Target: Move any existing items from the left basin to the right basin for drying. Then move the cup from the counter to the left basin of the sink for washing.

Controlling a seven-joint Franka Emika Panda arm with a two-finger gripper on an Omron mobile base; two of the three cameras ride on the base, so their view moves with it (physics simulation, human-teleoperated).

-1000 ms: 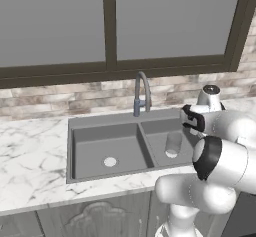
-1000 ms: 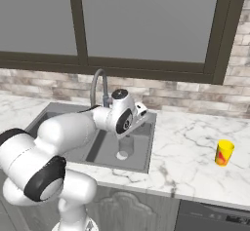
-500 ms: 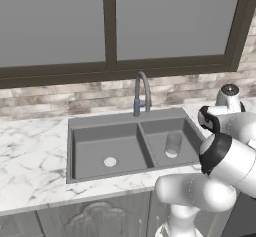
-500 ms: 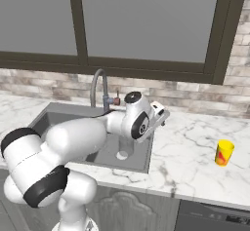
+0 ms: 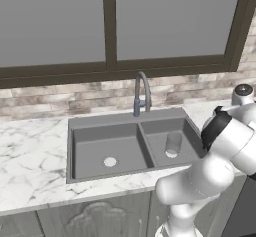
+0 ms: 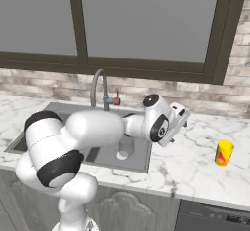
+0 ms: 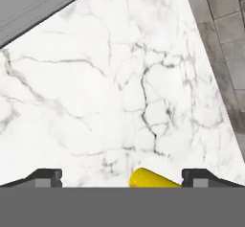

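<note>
The yellow cup (image 6: 224, 152) stands on the white marble counter (image 6: 195, 169) to the right of the sink. In the hand view the cup (image 7: 152, 178) peeks in at the bottom edge, between my spread fingertips (image 7: 48, 175). My gripper (image 7: 125, 177) is open and holds nothing. From the right base camera the gripper (image 6: 178, 122) hovers above the counter just right of the sink, well left of the cup. The grey tumbler (image 5: 173, 143) stands upright in the narrower right basin (image 5: 155, 146). In the wider left basin (image 5: 95, 148) I see just its white drain (image 5: 110, 162).
The gooseneck tap (image 5: 141, 92) rises behind the sink's divider. A brick backsplash (image 6: 215, 96) and a dark-framed window close off the back. My white arm (image 6: 93, 127) reaches across the sink's front. Open marble lies between my hand and the cup.
My arm has swung right, from above the right basin out over the counter towards the cup. The tumbler has stayed in the right basin. The gripper has remained open.
</note>
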